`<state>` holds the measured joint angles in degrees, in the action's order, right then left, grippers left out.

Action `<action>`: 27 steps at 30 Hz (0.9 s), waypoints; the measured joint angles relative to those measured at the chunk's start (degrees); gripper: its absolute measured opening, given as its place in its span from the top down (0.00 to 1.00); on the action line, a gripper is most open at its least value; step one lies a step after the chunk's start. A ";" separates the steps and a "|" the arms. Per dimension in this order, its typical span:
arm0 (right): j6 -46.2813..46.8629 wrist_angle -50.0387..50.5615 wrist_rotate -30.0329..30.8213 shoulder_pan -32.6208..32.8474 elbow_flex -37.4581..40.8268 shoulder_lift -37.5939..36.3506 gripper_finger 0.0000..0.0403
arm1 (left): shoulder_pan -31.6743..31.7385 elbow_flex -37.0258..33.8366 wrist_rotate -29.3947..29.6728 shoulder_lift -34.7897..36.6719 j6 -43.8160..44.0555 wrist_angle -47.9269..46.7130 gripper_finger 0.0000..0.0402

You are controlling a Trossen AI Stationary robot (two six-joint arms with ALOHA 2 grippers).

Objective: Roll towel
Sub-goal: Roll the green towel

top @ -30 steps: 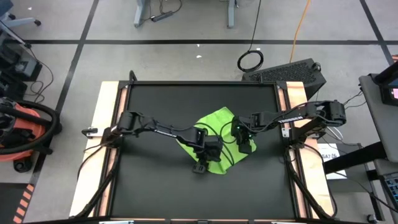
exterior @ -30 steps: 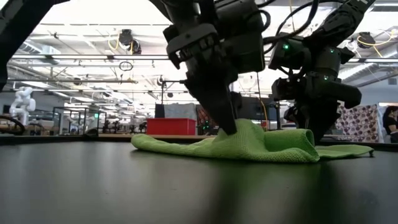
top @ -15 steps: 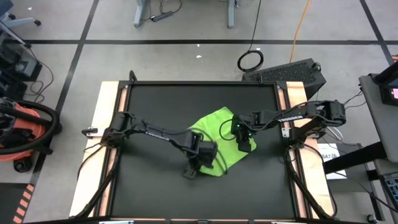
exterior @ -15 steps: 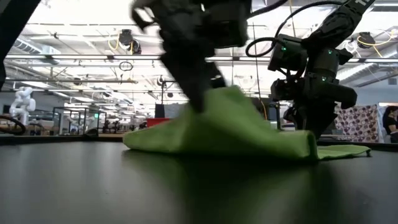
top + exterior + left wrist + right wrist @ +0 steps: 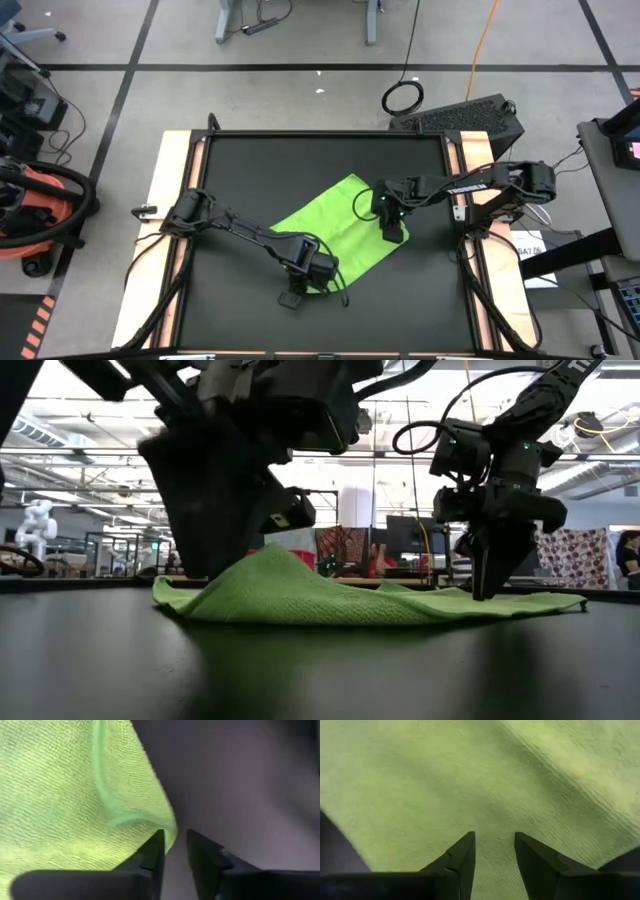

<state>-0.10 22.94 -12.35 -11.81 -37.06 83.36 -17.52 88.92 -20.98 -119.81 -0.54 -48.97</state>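
— What part of the towel (image 5: 330, 225) is hidden from above?
— You lose its 7 o'clock corner under the left gripper (image 5: 296, 296). The right gripper (image 5: 393, 233) covers a bit of the 3 o'clock edge.
— And at table height?
— There your left gripper is a dark blur, cut off at 12 o'clock, and it screens the cloth behind it. In both wrist views, you'll find the towel runs off the frame.

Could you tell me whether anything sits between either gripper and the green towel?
Nothing visible does. The left gripper is at a corner of the towel, and the right gripper stands on the cloth; only bare black mat surrounds the towel.
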 joint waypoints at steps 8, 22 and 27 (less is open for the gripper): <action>-1.91 0.80 -3.12 0.12 -0.34 -6.64 0.54 | -0.02 1.13 -1.84 0.93 7.41 -0.03 0.47; -14.65 -0.34 5.02 -1.95 -0.72 -5.10 0.42 | 5.03 -3.90 21.40 9.60 23.34 1.63 0.49; -17.42 -1.16 4.95 -2.84 -0.72 -2.62 0.42 | 6.46 -8.67 18.12 9.57 28.75 2.05 0.51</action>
<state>-17.52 21.78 -7.40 -14.65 -37.78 80.75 -11.06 80.25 -2.86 -110.24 28.22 -46.93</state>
